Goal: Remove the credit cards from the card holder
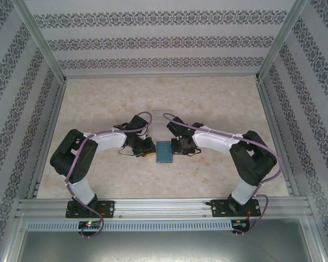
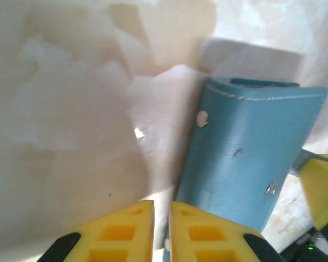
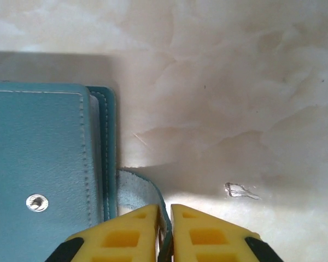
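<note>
Your card holder (image 1: 165, 152) lies folded shut on the bench (image 1: 218, 103), teal cover up, a little nearer to you than the bench's middle. Your left hand (image 1: 151, 152) sits low at its 9 o'clock and your right hand (image 1: 177, 147) low at its 3 o'clock. In the left wrist view, the yellow fingers (image 2: 126, 234) are drawn almost together with a sliver of gap, and the holder's near corner is just at their 2 o'clock. In the right wrist view, your right hand is clamped on the strap tab (image 3: 134, 191), which curls from the holder's edge into the pinch.
</note>
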